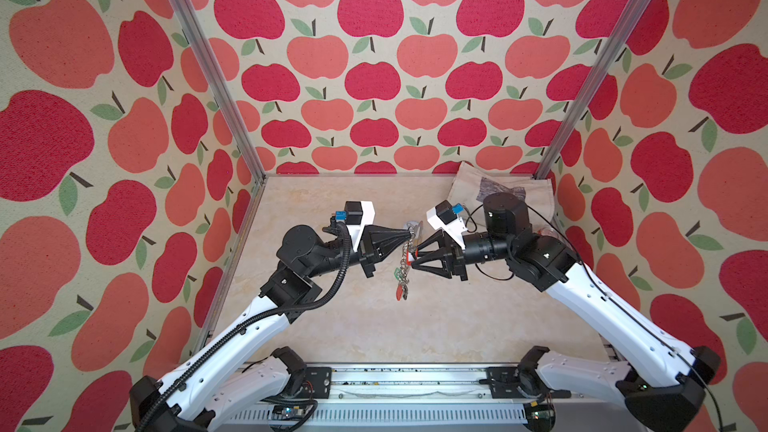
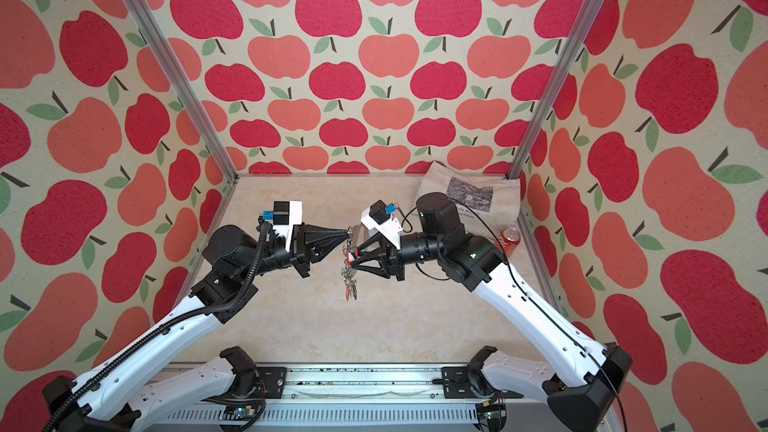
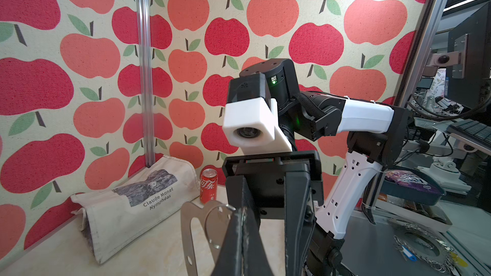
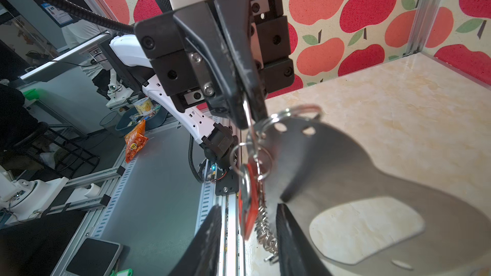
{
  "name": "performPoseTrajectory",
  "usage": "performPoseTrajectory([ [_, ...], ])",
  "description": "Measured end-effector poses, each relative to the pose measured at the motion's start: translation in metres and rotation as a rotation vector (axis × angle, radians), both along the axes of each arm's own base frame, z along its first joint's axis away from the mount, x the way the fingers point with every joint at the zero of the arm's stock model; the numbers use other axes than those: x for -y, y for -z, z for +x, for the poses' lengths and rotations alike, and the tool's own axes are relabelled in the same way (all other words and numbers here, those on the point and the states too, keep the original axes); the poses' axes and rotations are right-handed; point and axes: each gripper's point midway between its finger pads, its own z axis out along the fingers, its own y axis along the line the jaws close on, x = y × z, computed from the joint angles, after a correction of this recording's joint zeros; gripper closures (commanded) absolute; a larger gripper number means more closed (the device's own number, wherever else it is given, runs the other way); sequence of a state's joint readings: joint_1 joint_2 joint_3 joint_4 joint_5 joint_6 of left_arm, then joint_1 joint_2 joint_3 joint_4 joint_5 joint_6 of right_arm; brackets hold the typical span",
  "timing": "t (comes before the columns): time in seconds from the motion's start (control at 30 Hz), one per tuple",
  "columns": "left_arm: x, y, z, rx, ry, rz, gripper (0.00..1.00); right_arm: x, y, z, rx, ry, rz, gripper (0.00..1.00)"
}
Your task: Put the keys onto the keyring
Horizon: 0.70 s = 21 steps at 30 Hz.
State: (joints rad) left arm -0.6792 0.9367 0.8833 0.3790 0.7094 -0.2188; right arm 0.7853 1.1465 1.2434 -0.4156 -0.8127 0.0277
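In both top views: left gripper [image 1: 409, 233] clamped shut on a ring of the keyring [image 1: 416, 226], above the table [image 1: 332, 326] middle. Keys [image 1: 401, 284] hang beneath.

Left wrist: keyring [image 3: 188, 234] upright at the closed jaws.

Right wrist: right gripper [image 4: 247, 208] narrowly parted around the red key [image 4: 247, 189], beside the keyring [image 4: 345, 168].

Apple-print fabric walls [image 1: 374, 76] on three sides, aluminium corner posts [image 1: 208, 64], pale marbled tabletop [image 1: 332, 326], cluttered workshop [image 3: 465, 128] beyond

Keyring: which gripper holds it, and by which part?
The left gripper holds the keyring, pinching a metal ring at its holed edge. The right gripper is open around the hanging red-tagged key, gripping nothing.
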Motion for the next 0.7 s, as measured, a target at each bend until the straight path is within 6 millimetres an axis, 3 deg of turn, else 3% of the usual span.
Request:
performPoseTrajectory([
  [0.13, -0.0001, -0.0001, 0.0004, 0.000, -0.003, 0.000, 1.00, -0.0017, -0.0032, 0.0015, 0.005, 0.001, 0.014, 0.67],
  [0.33, -0.0004, -0.0003, 0.0012, -0.001, -0.007, -0.002, 1.00, -0.0074, -0.0033, 0.0046, -0.022, -0.005, 0.031, 0.87],
  [0.7, -0.0021, 0.0011, 0.0021, -0.005, -0.023, 0.006, 1.00, 0.0008, -0.0032, 0.0039, 0.009, 0.021, -0.028, 0.92],
])
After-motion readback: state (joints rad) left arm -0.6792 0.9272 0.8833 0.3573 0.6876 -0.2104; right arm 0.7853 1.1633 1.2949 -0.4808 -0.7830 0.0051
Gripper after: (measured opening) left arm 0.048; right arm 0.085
